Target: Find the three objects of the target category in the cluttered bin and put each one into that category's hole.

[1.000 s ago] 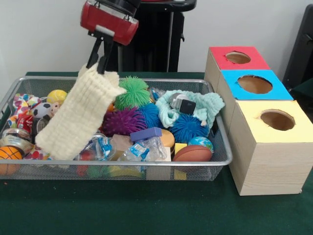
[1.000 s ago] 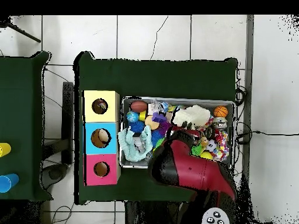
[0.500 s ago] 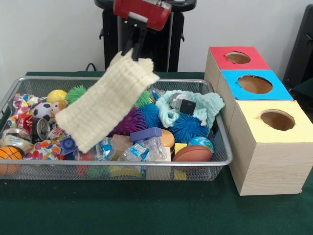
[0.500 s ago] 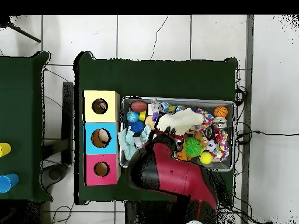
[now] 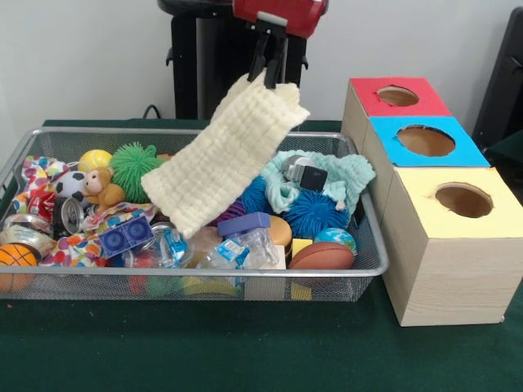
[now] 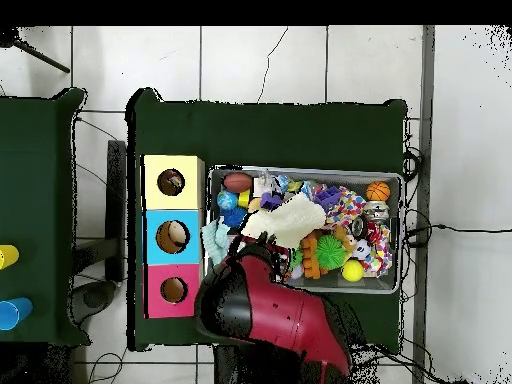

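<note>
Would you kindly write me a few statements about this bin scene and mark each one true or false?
1. The gripper holds a cream knitted cloth by its top edge. True.
2. The cloth lies flat on the green table. False: it hangs in the air over the wire bin.
3. The yellow box stands nearest the camera in the front view. True.
4. The blue box has a square hole. False: its hole is round.
5. A small basketball sits in the bin. True.
</note>
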Controlling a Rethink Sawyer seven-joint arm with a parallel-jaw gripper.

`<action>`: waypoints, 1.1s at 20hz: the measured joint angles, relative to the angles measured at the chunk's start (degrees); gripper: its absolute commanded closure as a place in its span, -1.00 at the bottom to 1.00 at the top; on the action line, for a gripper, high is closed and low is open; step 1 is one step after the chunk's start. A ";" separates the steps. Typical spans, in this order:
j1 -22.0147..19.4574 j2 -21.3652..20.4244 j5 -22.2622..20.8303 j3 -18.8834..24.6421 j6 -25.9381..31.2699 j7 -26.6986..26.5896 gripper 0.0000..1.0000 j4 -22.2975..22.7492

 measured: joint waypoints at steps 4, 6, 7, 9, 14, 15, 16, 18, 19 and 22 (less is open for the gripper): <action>0.15 0.03 2.33 0.12 -0.01 0.00 1.00 1.71; 0.18 0.03 3.06 0.18 0.00 0.00 1.00 2.30; 0.20 0.03 3.42 0.29 0.00 0.00 1.00 2.49; 0.26 0.02 4.14 0.49 -0.01 0.00 1.00 2.89; 0.52 0.09 5.62 1.44 -0.01 0.00 -1.00 4.04; 0.68 0.19 5.78 1.49 -0.01 0.00 -1.00 4.26; 0.80 0.29 5.90 1.52 -0.01 0.00 -1.00 4.43; 1.01 0.60 6.07 1.58 -0.01 0.00 -1.00 4.85; 1.17 0.91 6.09 1.61 -0.01 0.00 -1.00 5.16; 1.24 1.11 6.19 1.62 -0.01 0.00 -1.00 5.39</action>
